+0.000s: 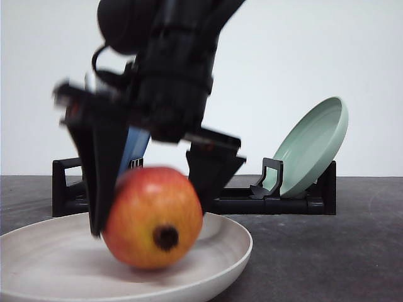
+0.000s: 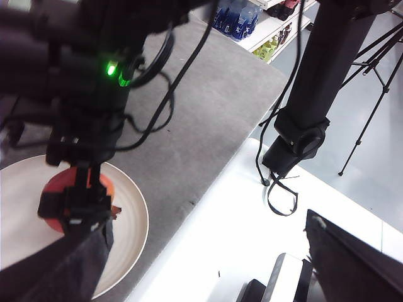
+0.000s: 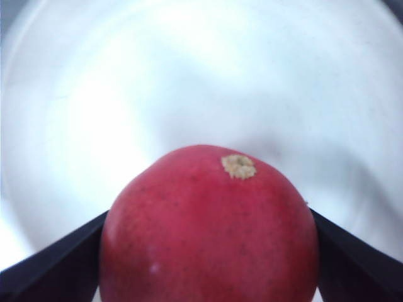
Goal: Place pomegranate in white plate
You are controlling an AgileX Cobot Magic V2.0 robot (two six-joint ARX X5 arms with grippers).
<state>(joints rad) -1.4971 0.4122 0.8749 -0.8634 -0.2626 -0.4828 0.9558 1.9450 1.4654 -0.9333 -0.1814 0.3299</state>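
Dark bench (image 1: 352,251), white wall behind. Pomegranate (image 1: 153,218) pinched in right tool (image 1: 151,201), low over white plate (image 1: 220,251). Placing step; next: spread jaws, lift clear. Left tool state undeterminable.

Looks like a robotics lab or test studio: my dark grey felt-covered worktop (image 2: 208,119), black metal camera tripod (image 2: 371,94) on pale floor, plain white backdrop wall (image 1: 302,56), shelf of bottles (image 2: 252,19).
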